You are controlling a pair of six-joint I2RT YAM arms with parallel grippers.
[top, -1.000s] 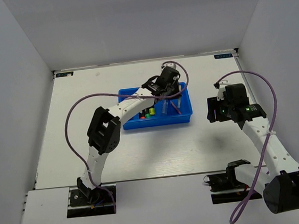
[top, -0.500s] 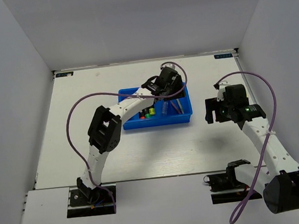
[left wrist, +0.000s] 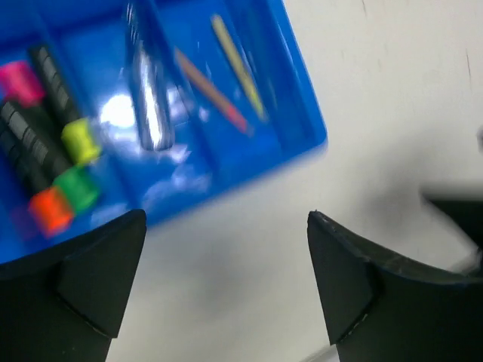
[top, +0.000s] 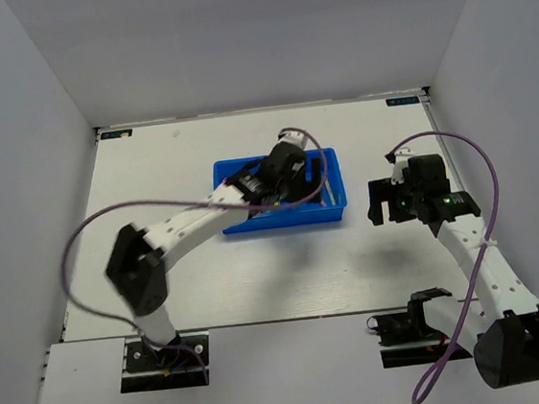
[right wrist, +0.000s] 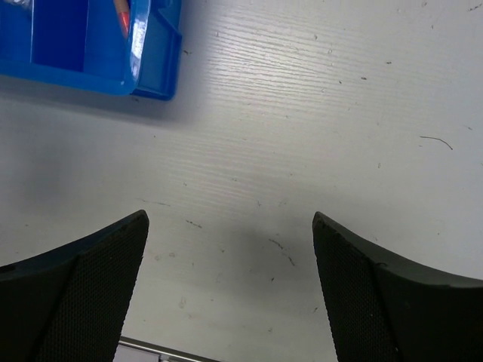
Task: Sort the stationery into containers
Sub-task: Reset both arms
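The highlighters (left wrist: 56,90) lie in the blue tray (left wrist: 302,121), with the thin sticks (left wrist: 211,90) further along in it. All look light and stiff, made of smooth plastic. The round sticks may slip, so I would take each at its middle. The left gripper (left wrist: 226,226) and right gripper (right wrist: 230,226) both stand wide apart, empty.

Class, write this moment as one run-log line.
left gripper: open, above tray | right gripper: open, over table | highlighters, pens: in tray
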